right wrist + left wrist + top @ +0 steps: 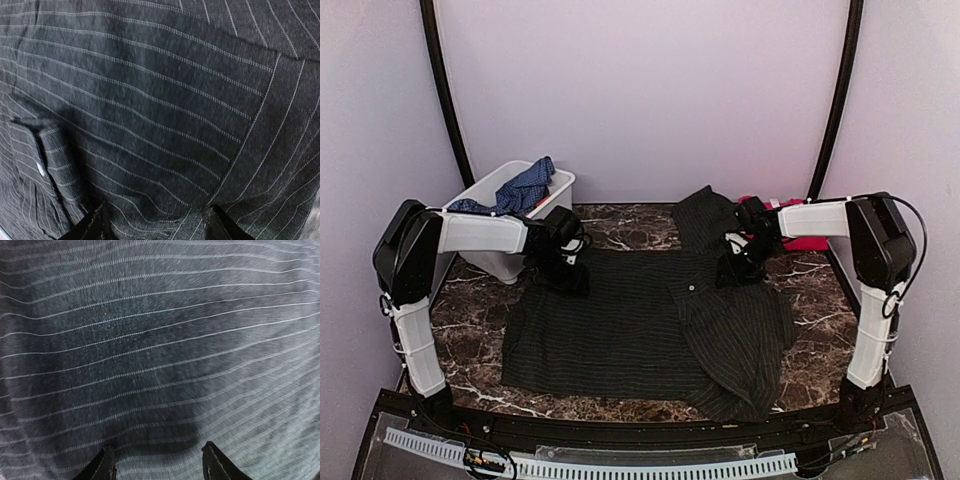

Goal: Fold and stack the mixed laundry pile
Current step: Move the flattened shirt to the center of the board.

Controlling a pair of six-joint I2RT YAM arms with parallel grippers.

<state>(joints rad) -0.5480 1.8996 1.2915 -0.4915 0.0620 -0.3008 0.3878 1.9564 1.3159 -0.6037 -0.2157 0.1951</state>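
A dark charcoal pinstriped shirt (620,330) lies spread on the marble table, its right side folded over and a sleeve reaching toward the back. My left gripper (570,278) presses down on the shirt's far left corner. In the left wrist view its fingers (215,462) stand apart on flat striped cloth (160,340). My right gripper (728,272) sits low on the shirt's far right shoulder. Its fingertips (220,225) are apart, with wrinkled fabric and a seam (250,130) between them. A blue checked garment (525,187) hangs over the bin. A red cloth (805,240) lies behind the right arm.
A white plastic bin (490,262) stands at the back left, right behind my left arm. The brown marble table (820,300) shows around the shirt. Black frame posts rise at both back corners, and a black rail runs along the near edge.
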